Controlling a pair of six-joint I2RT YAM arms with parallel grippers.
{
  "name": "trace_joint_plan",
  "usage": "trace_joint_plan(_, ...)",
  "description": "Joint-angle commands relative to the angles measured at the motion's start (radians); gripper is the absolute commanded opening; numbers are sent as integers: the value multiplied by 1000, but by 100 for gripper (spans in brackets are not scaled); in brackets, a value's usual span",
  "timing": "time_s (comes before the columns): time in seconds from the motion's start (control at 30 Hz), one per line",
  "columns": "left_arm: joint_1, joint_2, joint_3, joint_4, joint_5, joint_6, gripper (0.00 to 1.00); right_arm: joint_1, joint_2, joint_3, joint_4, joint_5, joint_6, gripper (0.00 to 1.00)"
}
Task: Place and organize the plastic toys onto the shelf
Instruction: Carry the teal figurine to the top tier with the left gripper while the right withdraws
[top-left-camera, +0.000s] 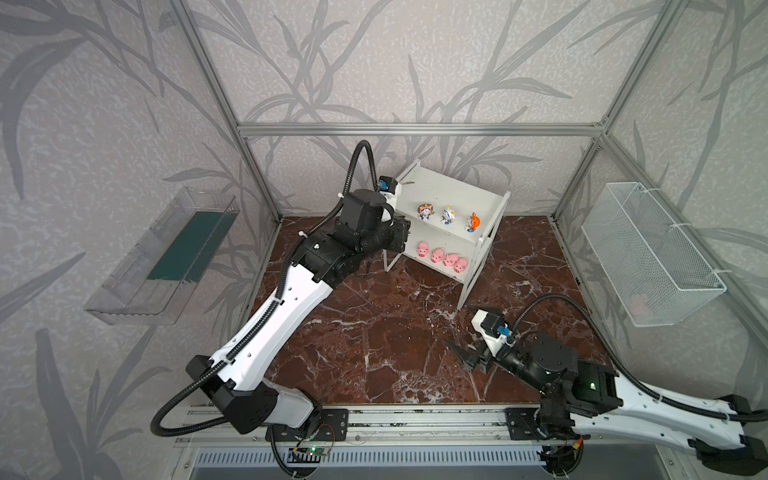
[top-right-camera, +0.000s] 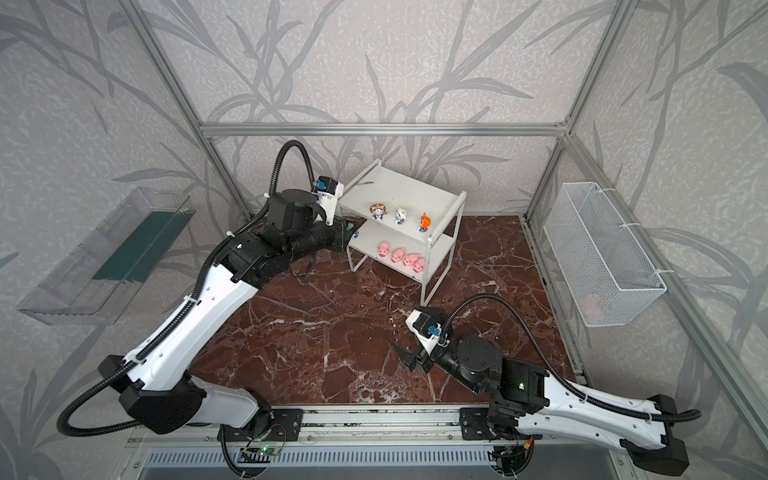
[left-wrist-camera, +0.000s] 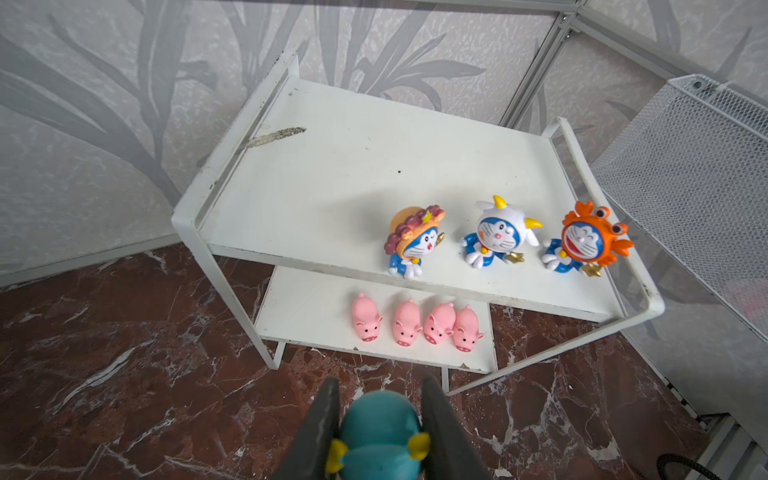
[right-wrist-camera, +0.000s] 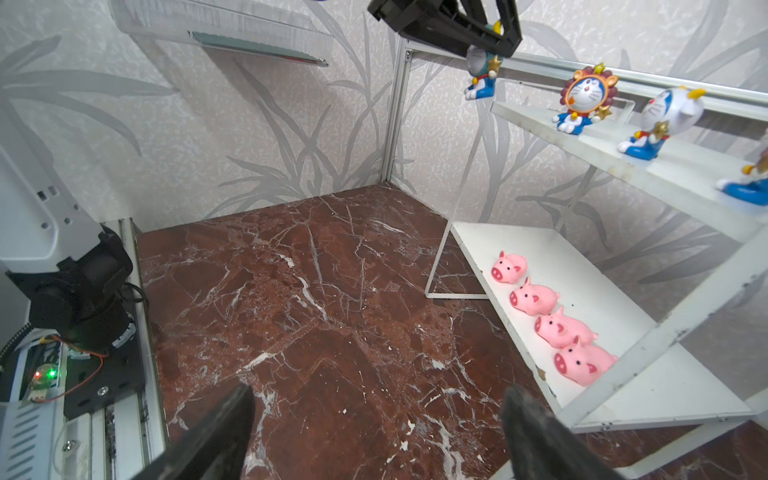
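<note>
**Last figurine, top board next**

The teal figurine (left-wrist-camera: 380, 432) is clamped in your left gripper (left-wrist-camera: 380, 383), held just beside the shelf (left-wrist-camera: 353, 166). Judging by the row, set it upright in the bare stretch beside the lion-maned figurine (left-wrist-camera: 415, 241). Your right gripper (right-wrist-camera: 374, 399) hangs wide open, empty.

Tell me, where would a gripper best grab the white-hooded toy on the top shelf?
Probably by its big round head, coming down from above: the white-hooded toy stands upright on the open top board of the shelf, nothing over it. Close front-to-back: the maned toy and the orange toy flank it.
</note>
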Motion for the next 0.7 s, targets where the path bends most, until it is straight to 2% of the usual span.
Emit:
trace_joint_plan(0.0,17,55,107,-48,3,65,23,-2,-52,46,-124,-18,-52,94)
trace_joint_plan(0.13,30,145,238,-88,-2,93,23,-3,-108,58,-182,-21,-68,100)
trace_joint_plan(0.47,72,335,501,-207,8,112,23,-2,-151,65,-203,2,-71,99)
trace_joint_plan(0.67,94,405,591,-250,28,119,23,-2,-144,60,-197,16,-75,99)
